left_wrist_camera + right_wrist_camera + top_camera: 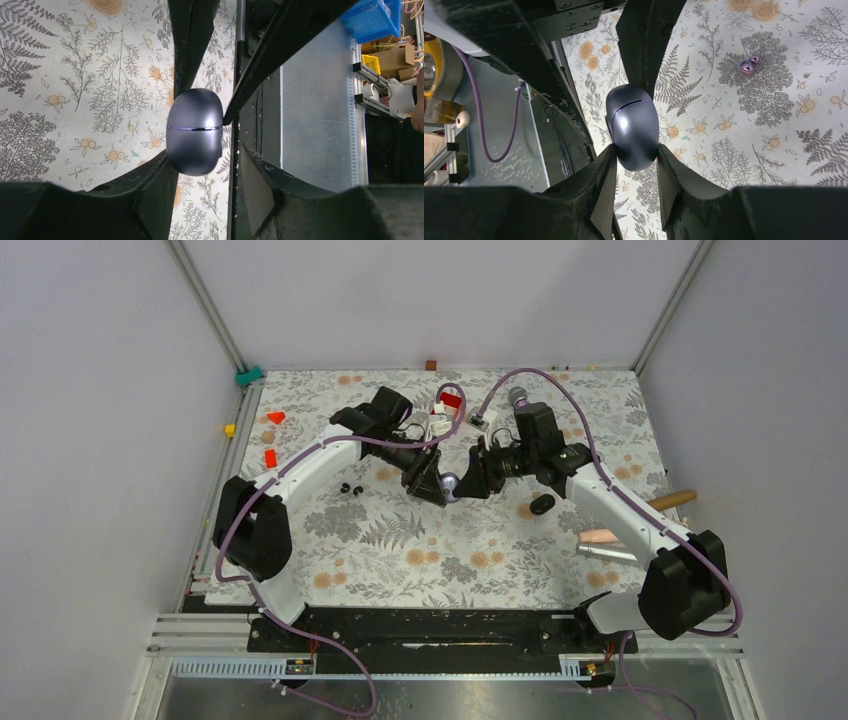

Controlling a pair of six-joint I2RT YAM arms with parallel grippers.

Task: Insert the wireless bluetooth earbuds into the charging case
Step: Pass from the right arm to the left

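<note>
The charging case [451,483], a smooth lavender-grey oval with its lid shut, hangs above the mat between both grippers. My right gripper [635,150] is shut on the case [632,127], with a finger pressed on each side. From the opposite side, my left gripper [205,152] stands round the case's [194,131] other end. Its left finger touches the shell, while a gap shows at the right finger [255,175], so it is open. The earbuds [350,487], two tiny dark buds, lie together on the mat left of the grippers and also show as the earbuds [749,65] in the right wrist view.
A black oval object [542,504] lies right of centre. Red blocks [270,457] sit at the left and one [451,399] at the back. A microphone [517,396] is at the back. A metal cylinder [605,551] and wooden handle [672,500] lie near the right arm.
</note>
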